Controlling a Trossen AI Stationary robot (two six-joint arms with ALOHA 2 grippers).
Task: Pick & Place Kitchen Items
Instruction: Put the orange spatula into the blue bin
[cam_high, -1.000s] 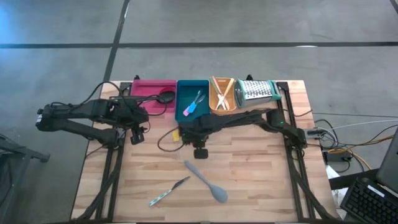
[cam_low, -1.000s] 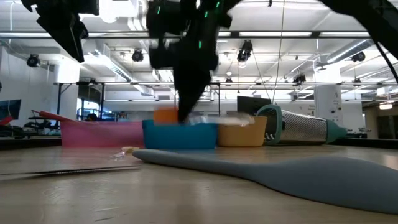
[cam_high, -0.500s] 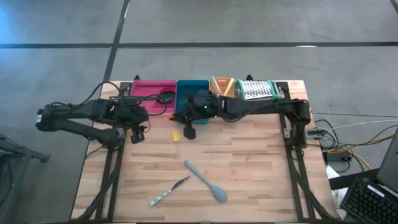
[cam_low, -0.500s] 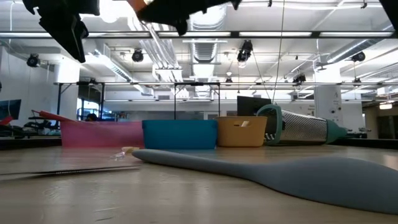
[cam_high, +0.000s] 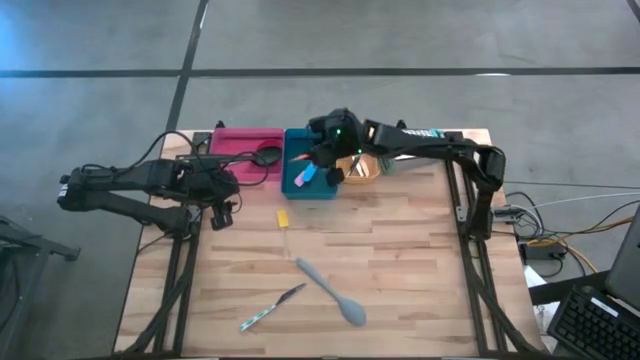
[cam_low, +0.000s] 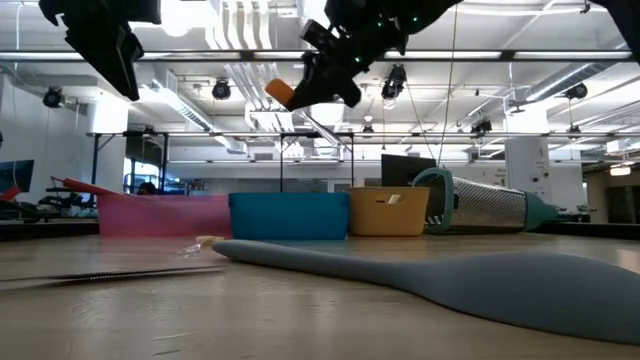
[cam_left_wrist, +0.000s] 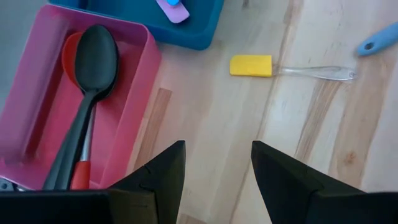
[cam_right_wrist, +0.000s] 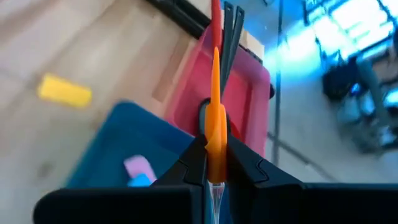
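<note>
Since a second ago the right tool (cam_high: 326, 158) went from low at the surface's middle, near the front of the teal tray, up and back; it now hangs over the teal tray (cam_high: 296, 186) at upper centre of the high view. Jaws clamped on an orange-headed spatula (cam_right_wrist: 216, 134) whose clear shaft (cam_low: 322, 128) slopes down in the low view, well above the tray walls.

Key relation: the teal tray lies directly under the right tool, with the pink tray (cam_high: 232, 140) next to it on the frame's left and the orange tray (cam_high: 364, 172) on its right, partly hidden by the arm. In the right wrist view the head's long axis points along the pink tray's length. Which tray is the target I can't tell; judged nearest: teal, straight down.

Left tool (cam_high: 222, 213) waits at the left edge of the surface, beside the pink tray, open and empty.

Loose on the surface: yellow spatula (cam_high: 283, 217) just in front of the teal tray, grey spoon (cam_high: 331, 291) and a thin utensil (cam_high: 272, 307) lower centre, both well apart from the trays. Open room around all three.

Pink tray holds a black spoon (cam_left_wrist: 92, 67) and a red-headed one.
</note>
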